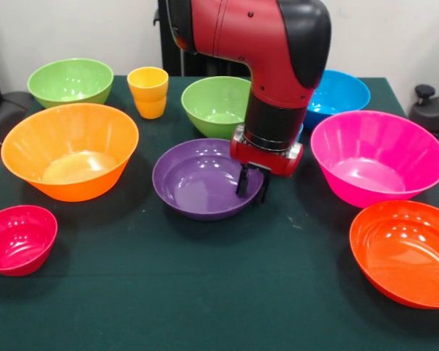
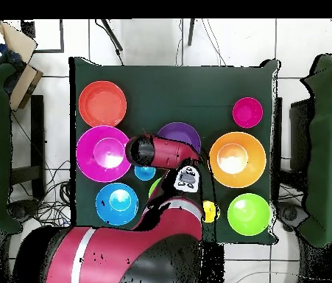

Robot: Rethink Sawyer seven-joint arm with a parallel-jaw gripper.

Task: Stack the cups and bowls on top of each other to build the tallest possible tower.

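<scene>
Gripper (image 1: 251, 183) down at the right rim of the purple bowl (image 1: 197, 179), one finger (image 1: 242, 181) inside the rim and the other outside it; fingers straddle the wall, parted, can't tell if they pinch it.

No bowls stacked, every bowl sits alone on the green table (image 1: 205, 292).

Behind the gripper: green bowl (image 1: 214, 104), mostly clear of the arm, and blue bowl (image 1: 342, 91), partly hidden by the arm. Two stacked yellow-orange cups stand upright back-left, beside the second green bowl (image 1: 70, 80).

Picture-left of the gripper, past the purple bowl: large orange bowl (image 1: 69, 150), rims near but apart. Picture-right: large pink bowl (image 1: 377, 155), narrow gap to the gripper. Front-right: red-orange bowl (image 1: 406, 252). Front-left corner: small crimson bowl (image 1: 18, 238).

Open cloth lies in front of the gripper, between crimson and red-orange bowls.

Overhead: light blue cup (image 2: 145, 173) just beside the arm (image 2: 161, 151).
</scene>
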